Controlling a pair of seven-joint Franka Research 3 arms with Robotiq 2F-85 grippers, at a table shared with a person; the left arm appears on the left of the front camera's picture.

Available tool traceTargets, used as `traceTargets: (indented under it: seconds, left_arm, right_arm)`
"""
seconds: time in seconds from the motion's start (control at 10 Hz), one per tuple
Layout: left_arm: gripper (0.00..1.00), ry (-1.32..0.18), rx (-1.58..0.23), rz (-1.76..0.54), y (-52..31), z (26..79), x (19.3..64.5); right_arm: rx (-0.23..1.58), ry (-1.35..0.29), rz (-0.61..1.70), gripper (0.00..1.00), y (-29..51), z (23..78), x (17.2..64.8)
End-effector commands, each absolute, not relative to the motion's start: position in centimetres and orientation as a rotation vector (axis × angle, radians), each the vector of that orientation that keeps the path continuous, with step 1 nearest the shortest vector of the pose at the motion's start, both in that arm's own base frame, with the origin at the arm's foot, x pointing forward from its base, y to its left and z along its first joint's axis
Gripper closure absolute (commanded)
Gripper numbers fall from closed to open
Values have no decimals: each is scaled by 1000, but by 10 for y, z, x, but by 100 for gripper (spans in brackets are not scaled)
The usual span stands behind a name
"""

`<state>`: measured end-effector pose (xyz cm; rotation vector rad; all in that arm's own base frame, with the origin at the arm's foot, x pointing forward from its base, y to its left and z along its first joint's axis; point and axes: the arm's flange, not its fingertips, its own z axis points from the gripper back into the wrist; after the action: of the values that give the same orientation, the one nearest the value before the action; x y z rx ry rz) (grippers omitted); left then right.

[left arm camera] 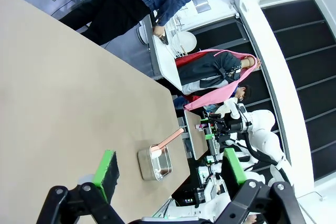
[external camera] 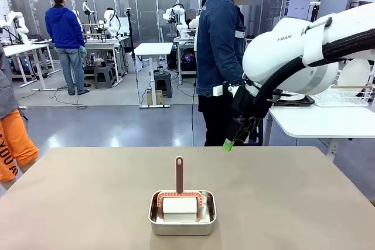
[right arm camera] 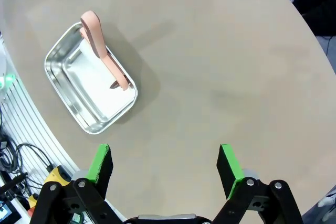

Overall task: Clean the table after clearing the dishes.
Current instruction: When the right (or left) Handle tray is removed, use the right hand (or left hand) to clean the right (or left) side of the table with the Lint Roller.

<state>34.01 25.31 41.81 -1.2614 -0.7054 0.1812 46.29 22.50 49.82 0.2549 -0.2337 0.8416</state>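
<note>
Front view: fixed, low at near edge of surface (external camera: 88, 191), facing across to person (external camera: 220, 57) at far side; pan (external camera: 181, 229) close, centre.
Left wrist view: rolled sideways behind left tool (left arm camera: 170, 167), looking along surface; pan farther off, person sideways at top.
Right wrist view: above, behind right tool (right arm camera: 165, 162), looking steeply down; pan nearer.
All three share pan and surface.

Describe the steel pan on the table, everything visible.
The steel pan is small, rectangular, shiny metal with rounded corners and a rolled rim. It sits flat on the beige table, near the robot-side edge, about centre. Inside rests a pink-framed tool with a white pad, its handle upright. Nothing else touches it.
</note>
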Motion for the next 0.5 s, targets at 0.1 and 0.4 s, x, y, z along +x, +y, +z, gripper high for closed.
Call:
traceTargets:
  seconds: [0.1,0.4]
  left_arm:
    - [0,-704,-1269,167,254,419,336]
    - [0,-704,-1269,167,254,419,336]
  right_arm:
    - [259,-247,837,0,229,497,459]
    - [205,-223,1101,0,270,504,479]
